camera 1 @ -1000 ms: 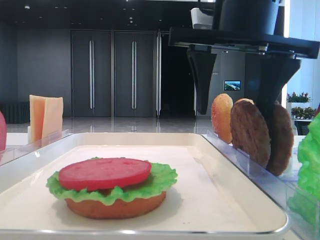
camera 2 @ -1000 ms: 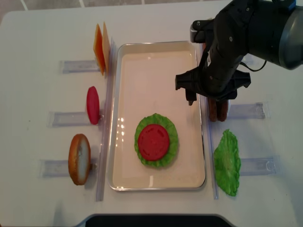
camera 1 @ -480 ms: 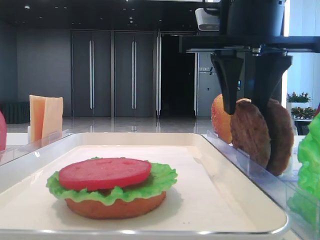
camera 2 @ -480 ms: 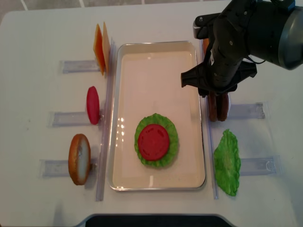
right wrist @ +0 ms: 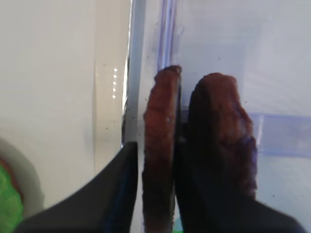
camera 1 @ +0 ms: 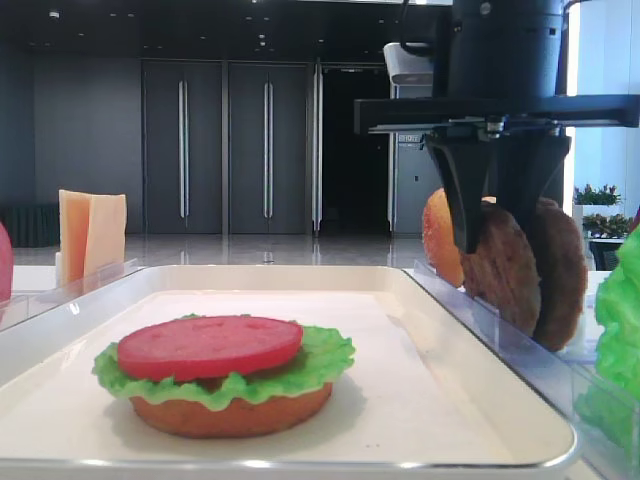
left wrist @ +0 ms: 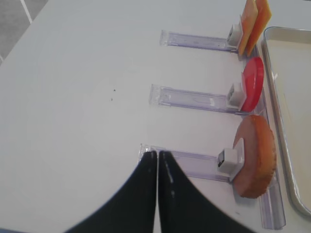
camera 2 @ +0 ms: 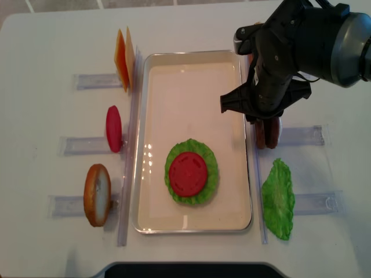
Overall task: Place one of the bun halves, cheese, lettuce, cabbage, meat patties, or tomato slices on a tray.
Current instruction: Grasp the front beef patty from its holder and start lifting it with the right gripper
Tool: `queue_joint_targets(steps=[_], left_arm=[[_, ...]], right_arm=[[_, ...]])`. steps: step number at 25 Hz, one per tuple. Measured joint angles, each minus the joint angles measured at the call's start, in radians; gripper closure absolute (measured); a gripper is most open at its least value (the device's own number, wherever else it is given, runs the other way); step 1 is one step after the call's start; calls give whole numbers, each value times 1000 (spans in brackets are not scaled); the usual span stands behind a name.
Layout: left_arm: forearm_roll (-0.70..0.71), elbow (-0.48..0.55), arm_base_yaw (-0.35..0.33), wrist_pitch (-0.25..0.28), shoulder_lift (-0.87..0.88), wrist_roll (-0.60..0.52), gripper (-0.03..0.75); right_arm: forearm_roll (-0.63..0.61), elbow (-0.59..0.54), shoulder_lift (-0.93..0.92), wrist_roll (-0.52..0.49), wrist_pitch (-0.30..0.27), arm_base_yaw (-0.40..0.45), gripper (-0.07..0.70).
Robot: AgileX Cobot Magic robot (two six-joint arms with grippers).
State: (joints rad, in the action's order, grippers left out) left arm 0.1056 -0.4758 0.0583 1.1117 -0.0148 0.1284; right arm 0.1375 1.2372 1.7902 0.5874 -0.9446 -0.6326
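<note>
Two meat patties stand on edge in a clear rack right of the white tray [camera 2: 191, 92]. My right gripper [right wrist: 156, 150] straddles the one nearer the tray [right wrist: 159, 116], its dark fingers [right wrist: 114, 194] closing on both faces. The other patty [right wrist: 228, 121] stands behind the right finger. From the low front view the gripper [camera 1: 490, 240] comes down over that patty [camera 1: 505, 290]. On the tray lies a bun half [camera 1: 230, 412] topped with lettuce [camera 1: 325, 355] and a tomato slice [camera 1: 210, 345]. My left gripper [left wrist: 157, 153] is shut and empty over the table.
Left of the tray, clear racks hold cheese [camera 2: 123, 59], a tomato slice [camera 2: 113, 128] and a bun half [camera 2: 97, 194]. A loose lettuce leaf [camera 2: 278, 200] lies right of the tray. Another bun half [camera 1: 443, 235] stands behind the patties.
The right gripper's fingers have come down and are closing around the patty nearer the tray. The left gripper has not moved.
</note>
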Motion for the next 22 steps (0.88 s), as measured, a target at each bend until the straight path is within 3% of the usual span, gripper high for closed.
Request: queue_joint_targets(steps=[10,22], left_arm=[[0,0,0,0,0,0,716],[0,0,0,0,0,0,716]], right_arm=[[22,0,3,0,-2,-8,480],[25,0,-10,-3,-22,-8,485]])
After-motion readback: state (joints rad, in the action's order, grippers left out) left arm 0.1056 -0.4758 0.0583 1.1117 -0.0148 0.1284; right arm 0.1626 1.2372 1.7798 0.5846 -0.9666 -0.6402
